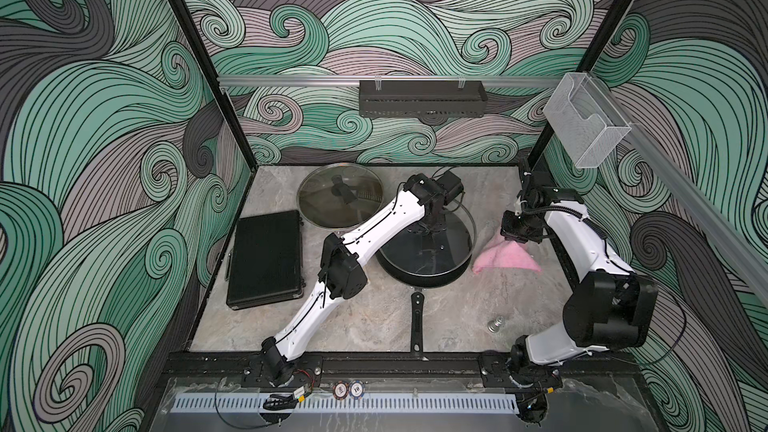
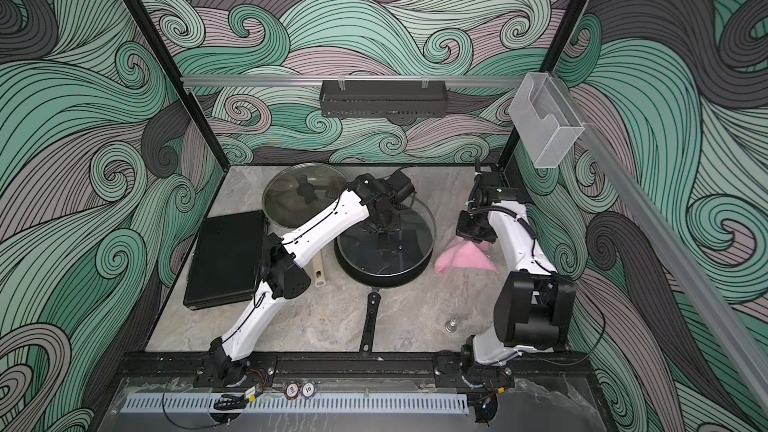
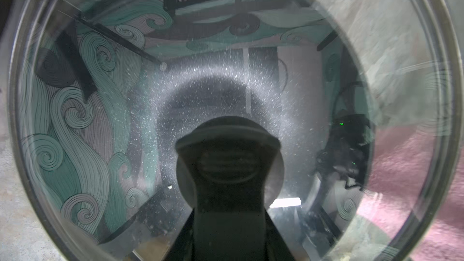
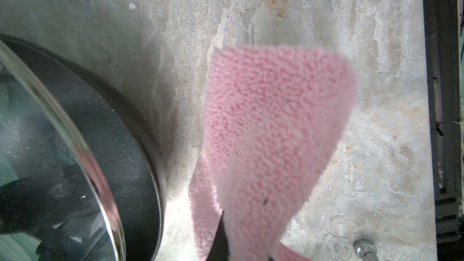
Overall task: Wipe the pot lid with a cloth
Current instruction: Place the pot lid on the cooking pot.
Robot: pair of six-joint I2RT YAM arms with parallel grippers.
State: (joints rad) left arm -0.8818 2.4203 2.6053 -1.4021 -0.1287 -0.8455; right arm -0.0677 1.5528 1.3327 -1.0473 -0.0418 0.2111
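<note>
Pink cloth [image 4: 271, 126] pinched in right tool [image 1: 513, 239], beside glass lid [image 1: 451, 249].

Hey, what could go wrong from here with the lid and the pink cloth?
The left gripper holds the lid tilted over the pan by its knob alone; wiping pressure may twist it loose. The right gripper pinches the cloth near one edge, so it may slip out mid-wipe.
</note>
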